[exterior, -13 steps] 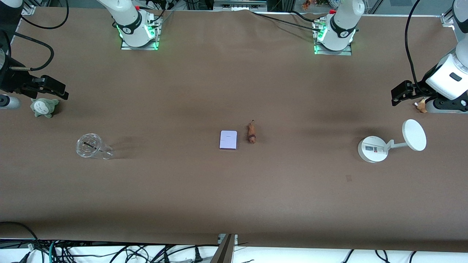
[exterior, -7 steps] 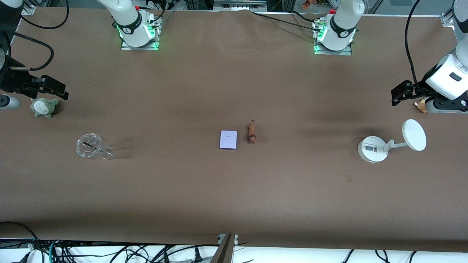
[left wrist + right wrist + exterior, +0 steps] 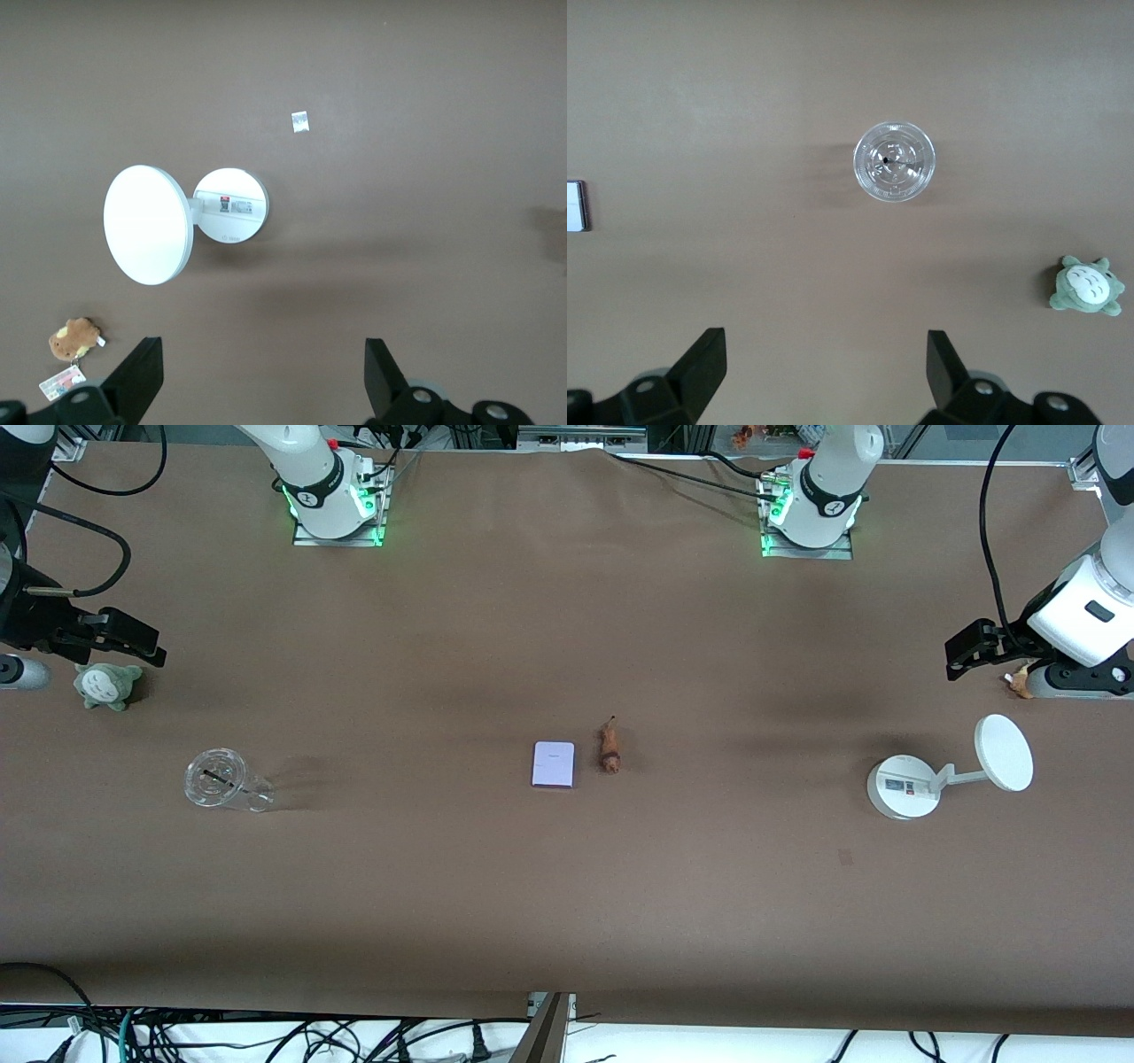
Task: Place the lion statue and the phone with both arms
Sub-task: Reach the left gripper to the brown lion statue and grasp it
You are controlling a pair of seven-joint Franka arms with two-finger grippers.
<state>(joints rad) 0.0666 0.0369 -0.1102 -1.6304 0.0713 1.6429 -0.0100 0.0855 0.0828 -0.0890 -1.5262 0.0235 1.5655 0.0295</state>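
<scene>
Phone (image 3: 553,764) and lion statue (image 3: 609,748) lie side by side mid-bench, just apart, neither gripped; lion toward the left arm's end. Step judged: approach not yet begun.

Left claw (image 3: 959,658) wide, empty, over the bench edge near the white disc stand (image 3: 904,786). Right claw (image 3: 142,648) wide, empty, above the grey-green plush (image 3: 105,685), clear cup (image 3: 220,781) nearer the camera.

Next move likely needs each arm to travel to centre: phone flat, smooth, thin, so its edges must be pinched; lion small, elongated, rigid-looking, best pinched across the body. Bench (image 3: 567,886) cover brown, matte.
</scene>
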